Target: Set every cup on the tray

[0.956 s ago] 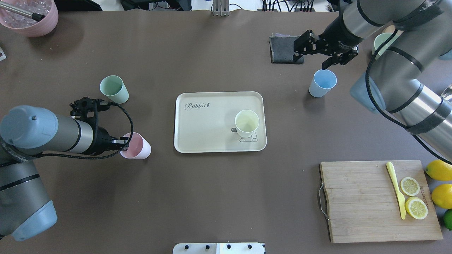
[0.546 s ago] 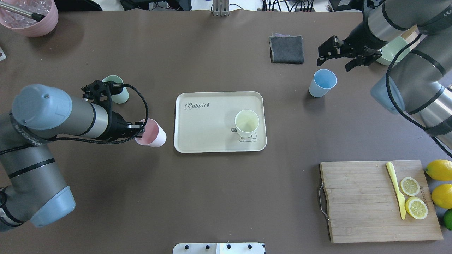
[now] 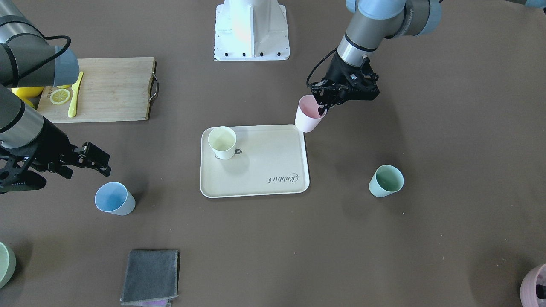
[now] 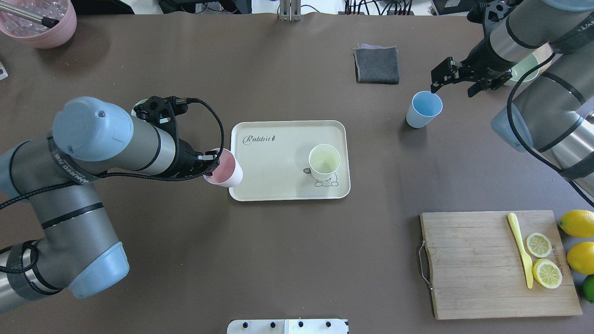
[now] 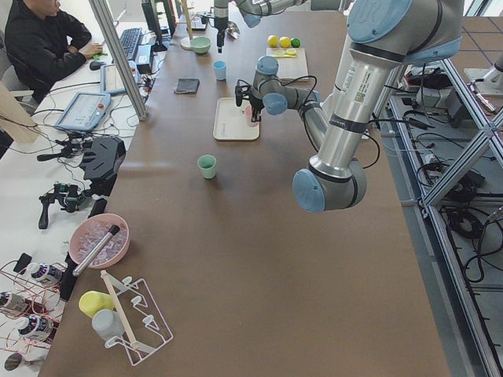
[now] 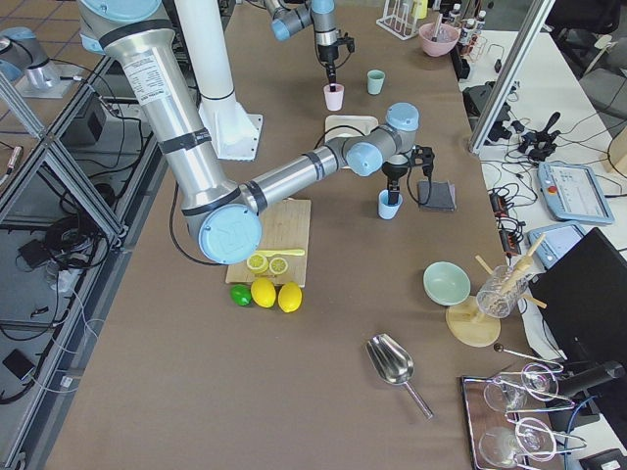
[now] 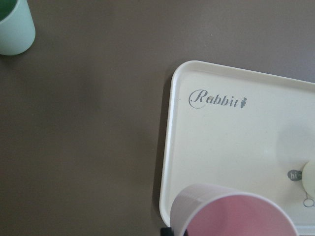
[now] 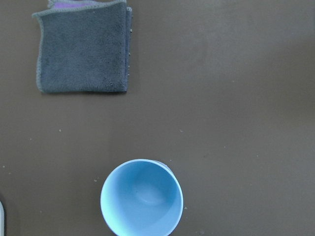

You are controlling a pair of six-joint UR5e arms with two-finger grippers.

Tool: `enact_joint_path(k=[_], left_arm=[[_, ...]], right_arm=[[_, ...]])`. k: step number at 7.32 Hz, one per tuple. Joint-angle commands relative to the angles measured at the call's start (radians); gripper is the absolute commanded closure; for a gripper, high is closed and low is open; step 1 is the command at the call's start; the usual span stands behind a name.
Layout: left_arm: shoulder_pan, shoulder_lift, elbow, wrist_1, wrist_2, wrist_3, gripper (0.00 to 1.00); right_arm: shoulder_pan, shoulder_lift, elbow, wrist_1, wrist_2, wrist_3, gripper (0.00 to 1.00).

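Note:
My left gripper [image 4: 209, 163] is shut on the rim of the pink cup [image 4: 224, 174], held tilted over the left edge of the cream tray [image 4: 274, 153]. The pink cup also shows in the front view [image 3: 308, 115] and in the left wrist view [image 7: 231, 211]. The pale yellow cup [image 4: 325, 161] stands on the tray. The light blue cup [image 4: 424, 109] stands on the table right of the tray. My right gripper [image 4: 458, 83] is open and empty just beyond it. The mint cup [image 3: 386, 181] stands on the table, mostly hidden by my left arm in the overhead view.
A folded grey cloth [image 4: 377, 65] lies behind the blue cup. A wooden cutting board [image 4: 473, 264] with lemon slices and a yellow knife is at the near right, with whole lemons [image 4: 577, 223] beside it. A mauve pot [image 4: 41, 23] is far left; a pale-green bowl [image 4: 524, 69] is far right.
My left arm has carried the pink cup rightward from the table to the tray's left edge. My right gripper has moved right, away from the cloth, staying open by the blue cup.

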Motion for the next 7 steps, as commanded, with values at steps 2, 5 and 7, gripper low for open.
enact_joint_path(k=[2, 5, 7], left_arm=[[0.031, -0.071, 0.079, 0.020, 0.056, -0.004, 1.00], [0.044, -0.097, 0.133, 0.018, 0.084, 0.000, 1.00], [0.044, -0.103, 0.160, 0.015, 0.086, 0.008, 1.00]], right_arm=[[0.001, 0.000, -0.038, 0.009, -0.014, -0.007, 0.00], [-0.012, 0.007, -0.050, 0.011, -0.016, -0.006, 0.00], [-0.021, 0.007, -0.059, 0.013, -0.035, -0.007, 0.00]])
